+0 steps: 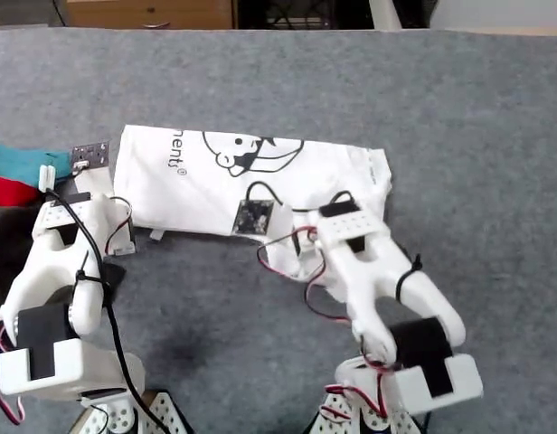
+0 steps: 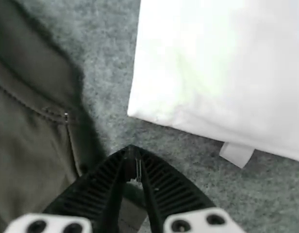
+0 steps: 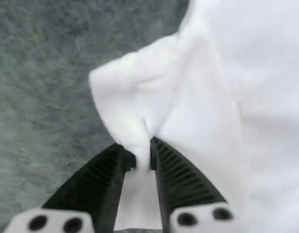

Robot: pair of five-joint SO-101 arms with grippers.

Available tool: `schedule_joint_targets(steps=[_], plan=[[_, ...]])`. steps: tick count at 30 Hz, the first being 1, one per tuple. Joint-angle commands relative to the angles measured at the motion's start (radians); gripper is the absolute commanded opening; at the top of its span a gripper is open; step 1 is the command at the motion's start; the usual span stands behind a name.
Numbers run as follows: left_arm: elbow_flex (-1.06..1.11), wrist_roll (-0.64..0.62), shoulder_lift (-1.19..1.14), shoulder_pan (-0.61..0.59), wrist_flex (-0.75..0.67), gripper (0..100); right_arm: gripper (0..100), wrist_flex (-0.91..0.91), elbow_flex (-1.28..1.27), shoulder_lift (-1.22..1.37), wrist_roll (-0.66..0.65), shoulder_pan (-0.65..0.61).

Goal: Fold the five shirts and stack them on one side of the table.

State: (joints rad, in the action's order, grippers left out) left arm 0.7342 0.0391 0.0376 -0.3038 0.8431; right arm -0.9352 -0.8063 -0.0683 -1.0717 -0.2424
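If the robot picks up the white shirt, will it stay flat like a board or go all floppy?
Probably floppy: where the right gripper pinches the white shirt, the cloth bunches into soft folds. It likely feels light, being thin fabric lying flat on the grey table. It shouldn't roll, but most of it would probably hang down.

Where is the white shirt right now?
High view: the white shirt lies mid-table. The right gripper pinches its near edge, and the left gripper sits shut off its left corner, beside a dark garment.

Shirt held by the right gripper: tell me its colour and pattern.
The shirt is white with a black cartoon print, clearest in the high view.
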Motion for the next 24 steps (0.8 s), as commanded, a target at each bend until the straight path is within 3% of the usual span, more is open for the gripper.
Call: schedule_joint_targets(steps=[1,13,24], plan=[[0.004,0.002,0.014,-0.010,0.000,3,2.1,-0.018,0.087,0.039,-0.015,0.072],[-0.008,0.003,0.009,-0.010,0.020,3,1.4,-0.535,0.863,0.378,-0.092,0.094],[-0.010,0.003,0.009,-0.010,0.020,3,1.5,-0.799,1.541,0.803,-0.176,0.044]])
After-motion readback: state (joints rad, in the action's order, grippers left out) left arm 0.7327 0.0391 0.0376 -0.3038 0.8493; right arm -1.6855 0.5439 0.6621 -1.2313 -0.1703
